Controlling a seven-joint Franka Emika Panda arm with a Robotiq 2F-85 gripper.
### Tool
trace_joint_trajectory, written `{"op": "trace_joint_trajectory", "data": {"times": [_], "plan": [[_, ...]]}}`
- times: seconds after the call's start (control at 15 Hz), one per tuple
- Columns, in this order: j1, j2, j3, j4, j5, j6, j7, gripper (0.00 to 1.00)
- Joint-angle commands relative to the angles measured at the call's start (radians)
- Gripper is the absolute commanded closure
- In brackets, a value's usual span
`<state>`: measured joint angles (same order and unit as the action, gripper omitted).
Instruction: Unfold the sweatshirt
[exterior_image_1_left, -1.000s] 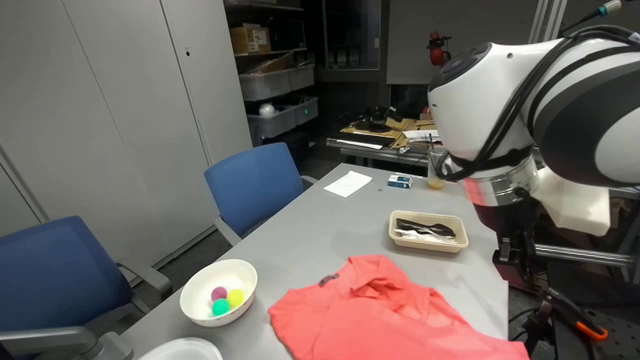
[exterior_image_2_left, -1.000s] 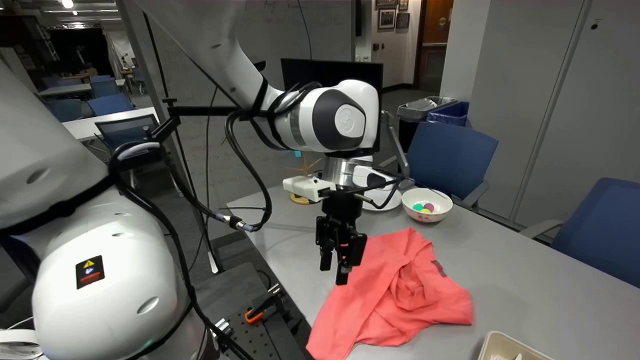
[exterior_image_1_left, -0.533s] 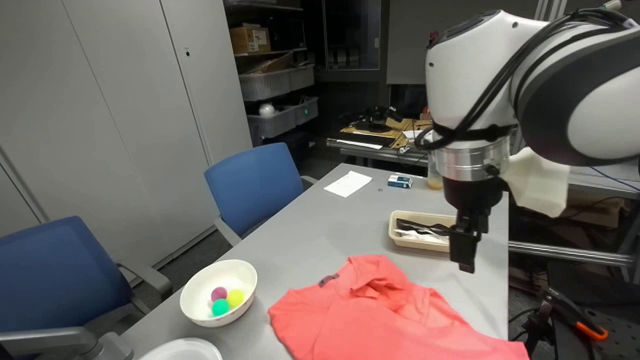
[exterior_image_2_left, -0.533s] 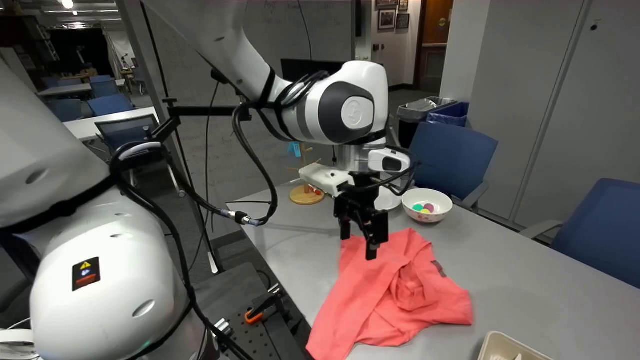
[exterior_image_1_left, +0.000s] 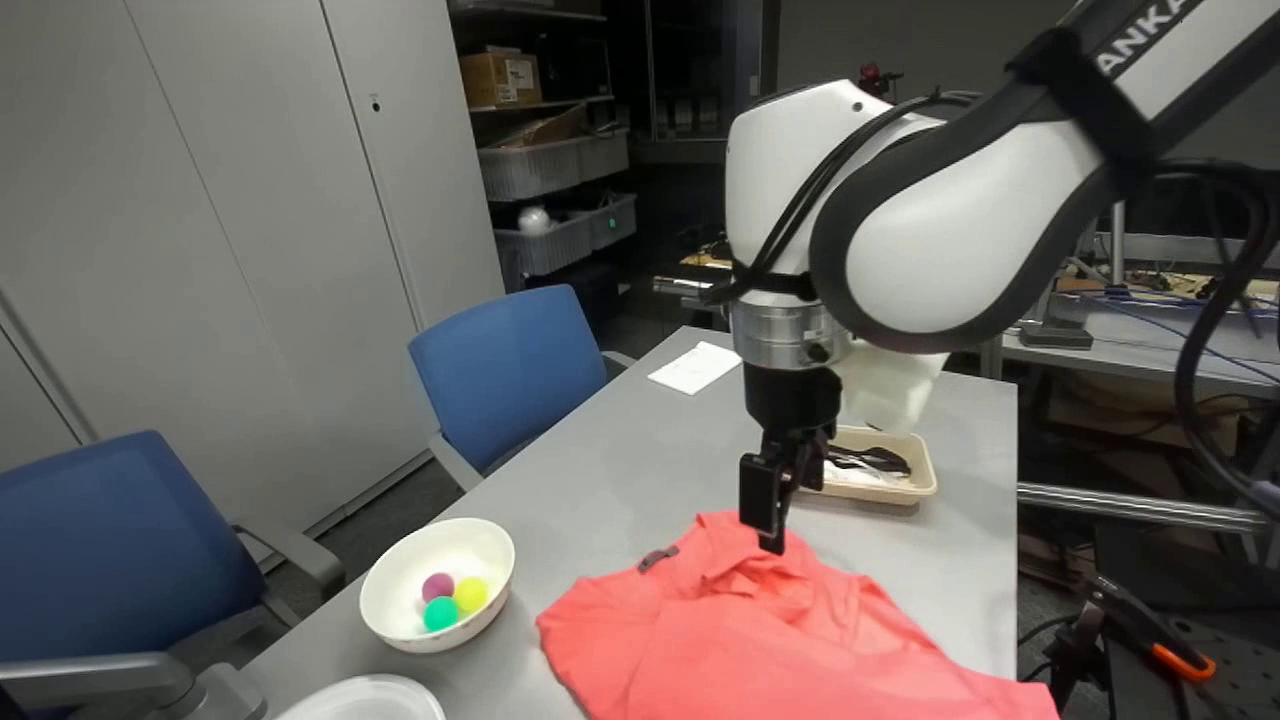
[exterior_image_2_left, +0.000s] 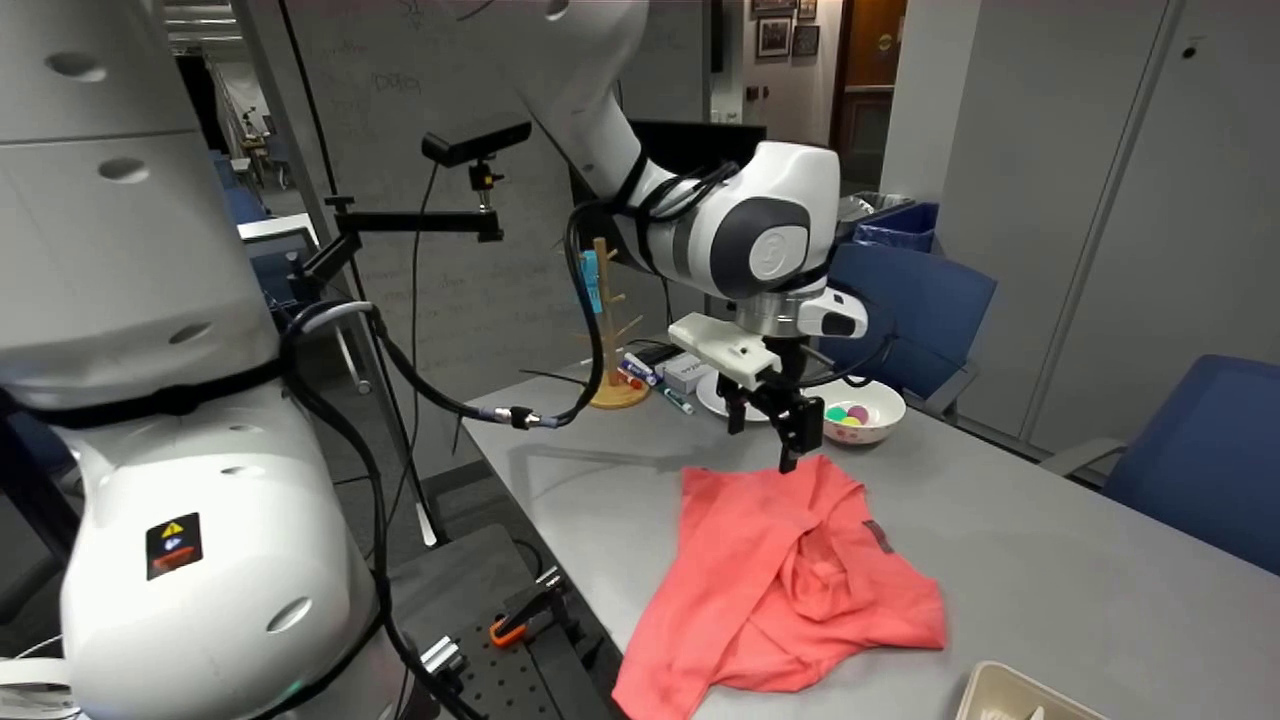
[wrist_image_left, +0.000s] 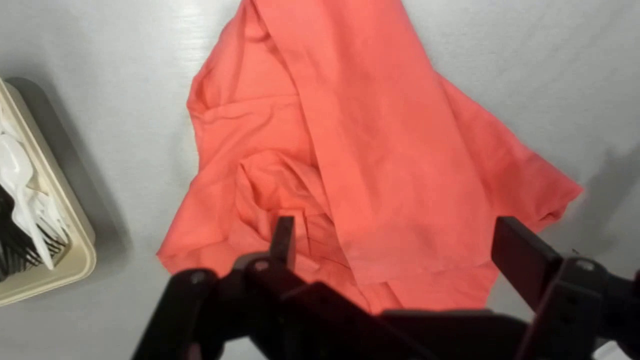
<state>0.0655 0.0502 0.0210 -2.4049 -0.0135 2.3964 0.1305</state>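
The coral-red sweatshirt (exterior_image_1_left: 760, 650) lies crumpled on the grey table, also seen in an exterior view (exterior_image_2_left: 750, 570). Its collar and dark label face the bowl side of the table, and part of the fabric is folded over itself. In the wrist view the sweatshirt (wrist_image_left: 390, 165) fills the middle, with a broad folded strip across it and a bunched part at lower left. My gripper (wrist_image_left: 395, 235) is open and empty, pointing down above the sweatshirt. It also shows in both exterior views (exterior_image_1_left: 768, 515) (exterior_image_2_left: 764, 448), apart from the fabric, near the garment's far edge in one.
A white bowl (exterior_image_1_left: 485, 545) with coloured balls stands beside the sweatshirt, near a white plate (exterior_image_1_left: 365, 700). A tan tray (exterior_image_1_left: 880, 494) of cutlery also shows in the wrist view (wrist_image_left: 82, 250). A wooden stand (exterior_image_2_left: 608, 392) and markers (exterior_image_2_left: 640, 368) are at the far table end.
My arm has moved from beside the table edge to over the sweatshirt, towards the bowl and plate side. The gripper stays open. The sweatshirt has not moved.
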Motion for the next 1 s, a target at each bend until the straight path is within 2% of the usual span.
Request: {"op": "trace_joint_trajectory", "data": {"times": [0.0,0.13,0.4,0.67,0.8,0.93], "plan": [[-0.005,0.019,0.007,0.015,0.001,-0.002,0.0,0.0],[-0.005,0.031,0.007,0.025,0.001,-0.002,0.0,0.0],[-0.004,0.109,0.035,0.059,0.081,0.094,-0.167,0.0],[-0.036,0.211,0.114,0.097,0.288,0.216,-0.461,0.0],[-0.071,0.268,0.159,0.133,0.359,0.217,-0.606,0.0],[-0.113,0.32,0.185,0.165,0.37,0.191,-0.726,0.0]]}}
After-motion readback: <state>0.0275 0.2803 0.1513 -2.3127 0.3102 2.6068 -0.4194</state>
